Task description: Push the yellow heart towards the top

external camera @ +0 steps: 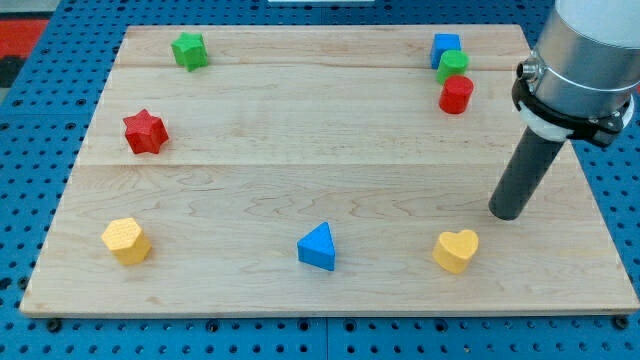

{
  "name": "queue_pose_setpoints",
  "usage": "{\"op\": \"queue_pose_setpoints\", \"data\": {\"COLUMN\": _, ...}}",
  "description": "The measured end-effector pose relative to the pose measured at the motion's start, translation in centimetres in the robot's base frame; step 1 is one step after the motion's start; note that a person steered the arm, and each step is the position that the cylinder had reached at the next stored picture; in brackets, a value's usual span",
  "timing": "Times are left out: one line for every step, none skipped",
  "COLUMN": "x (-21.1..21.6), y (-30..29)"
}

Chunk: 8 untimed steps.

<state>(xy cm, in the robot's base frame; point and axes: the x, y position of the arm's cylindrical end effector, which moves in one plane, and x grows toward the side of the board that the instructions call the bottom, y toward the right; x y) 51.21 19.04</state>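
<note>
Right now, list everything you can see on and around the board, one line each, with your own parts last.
green star: one, green, the view's top left
red star: one, red, left side, mid height
yellow block: one, yellow, many-sided, bottom left
blue triangle: one, blue, bottom middle
yellow heart: one, yellow, bottom right
blue block: one, blue, top right
green block: one, green, just below the blue block, close against it
red cylinder: one, red, below the green block
wooden board: one, pale wood, on a blue pegboard
my tip: dark rod end, up and right of the yellow heart, apart from it
</note>
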Motion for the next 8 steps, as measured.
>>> {"op": "queue_pose_setpoints", "data": {"x": 0.0, "y": 0.0}}
{"op": "queue_pose_setpoints", "data": {"x": 1.6, "y": -0.6}}
{"op": "queue_pose_setpoints", "data": {"x": 3.0, "y": -3.5}}
{"op": "queue_pose_setpoints", "data": {"x": 6.5, "y": -2.1}}
{"op": "queue_pose_setpoints", "data": {"x": 7.9, "y": -3.1}}
{"op": "queue_pose_setpoints", "data": {"x": 8.0, "y": -7.1}}
{"op": "queue_pose_setpoints", "data": {"x": 5.2, "y": -8.6}}
{"op": "queue_pose_setpoints", "data": {"x": 0.7, "y": -7.8}}
